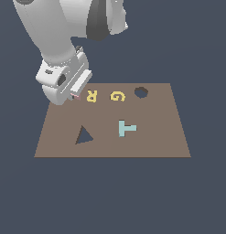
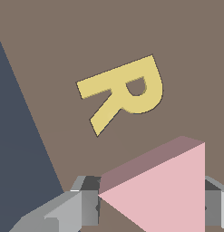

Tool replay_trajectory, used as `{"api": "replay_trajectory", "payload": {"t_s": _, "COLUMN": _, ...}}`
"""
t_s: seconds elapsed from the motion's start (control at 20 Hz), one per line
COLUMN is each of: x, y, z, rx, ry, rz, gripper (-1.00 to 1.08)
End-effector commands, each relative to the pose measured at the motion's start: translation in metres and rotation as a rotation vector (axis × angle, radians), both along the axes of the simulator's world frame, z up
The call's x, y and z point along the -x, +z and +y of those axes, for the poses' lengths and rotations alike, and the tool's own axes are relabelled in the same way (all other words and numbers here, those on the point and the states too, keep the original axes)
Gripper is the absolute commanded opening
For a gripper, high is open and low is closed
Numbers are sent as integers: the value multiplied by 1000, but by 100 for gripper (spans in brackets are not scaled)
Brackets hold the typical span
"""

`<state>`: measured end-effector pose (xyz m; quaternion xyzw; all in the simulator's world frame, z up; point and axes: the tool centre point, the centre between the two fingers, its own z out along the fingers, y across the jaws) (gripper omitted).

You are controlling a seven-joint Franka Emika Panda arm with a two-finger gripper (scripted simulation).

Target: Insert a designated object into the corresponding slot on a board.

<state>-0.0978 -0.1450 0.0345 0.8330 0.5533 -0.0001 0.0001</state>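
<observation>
The pale-pink triangle piece sits between my gripper's two grey fingers; the fingers touch its tip on one side and its flat edge on the other, so the gripper is shut on it. In the exterior view the gripper is low over the far corner of the brown board on the exterior view's left, and only a pink sliver of the triangle shows under it. The dark triangular slot lies nearer the front on the same side, apart from the gripper. I cannot tell whether the piece rests on the board.
A yellow R lies just beside the gripper and fills much of the wrist view. A yellow G, a dark hexagonal hole and a light-blue T are also on the board. The board's edge runs close by.
</observation>
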Motion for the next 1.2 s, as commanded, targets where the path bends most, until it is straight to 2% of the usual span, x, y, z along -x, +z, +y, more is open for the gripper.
{"api": "replay_trajectory", "payload": {"t_s": 0.0, "x": -4, "y": 0, "z": 7, "rx": 0, "ry": -56, "rz": -1, "gripper": -100}}
{"api": "replay_trajectory", "payload": {"t_s": 0.55, "x": -39, "y": 2, "z": 44, "rx": 0, "ry": -394, "rz": -1, "gripper": -100}}
{"api": "replay_trajectory", "payload": {"t_s": 1.15, "x": -97, "y": 4, "z": 71, "rx": 1, "ry": -822, "rz": -2, "gripper": -100}}
